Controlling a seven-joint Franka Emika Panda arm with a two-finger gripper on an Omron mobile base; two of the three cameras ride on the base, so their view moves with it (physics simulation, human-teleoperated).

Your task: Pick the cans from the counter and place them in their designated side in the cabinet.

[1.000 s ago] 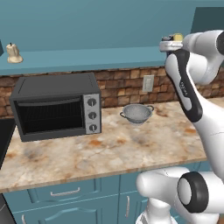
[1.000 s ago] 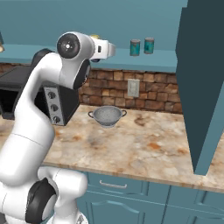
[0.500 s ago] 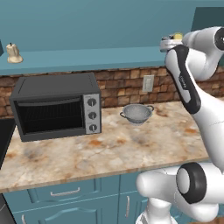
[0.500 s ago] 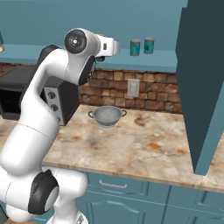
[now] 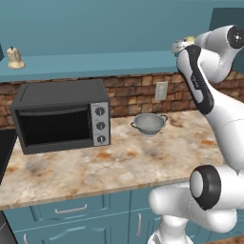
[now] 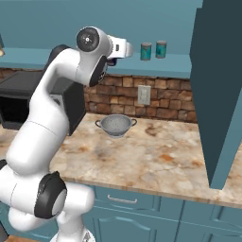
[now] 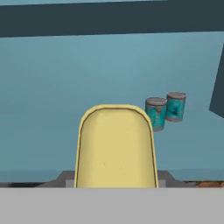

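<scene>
1. From my seat, the arm is stretched way up to the cabinet (image 6: 56,60), with the pincer (image 5: 183,45) at about 1 o'clock in the left base view.
2. The pincer is clamped on a can with a yellow top (image 7: 116,146). In the hand view that yellow top sits dead centre at 6 o'clock, so I can't see the fingertips themselves.
3. In the left base view I can just catch a bit of the yellow top poking out by the hand.
4. Two teal cans (image 6: 146,51) stand upright on the cabinet, side by side and practically touching. They're at 12 to 1 o'clock in the right base view, a little to the right of the hand.
5. In the hand view those same two sit at about 2 o'clock from the held can, against the teal back wall.
6. Down on the surface (image 5: 119,167) there's a steel colander (image 5: 149,123) near the brick wall and a toaster oven (image 5: 62,114) well off to its left.
7. Some small pale thing (image 5: 15,58) sits at the far left end of the cabinet, can't tell what.
</scene>
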